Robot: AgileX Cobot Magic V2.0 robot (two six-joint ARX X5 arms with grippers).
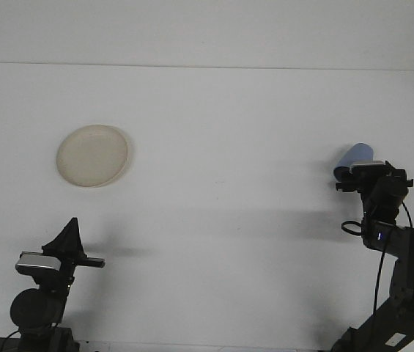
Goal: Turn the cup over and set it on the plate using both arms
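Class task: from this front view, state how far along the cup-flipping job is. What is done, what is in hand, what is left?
Done: the right gripper has reached the blue cup, which sits tilted at its tip. In hand: turning the cup over; whether the fingers grip it cannot be seen. Left: the plate lies bare at far left, and the left gripper waits low, well short of it.
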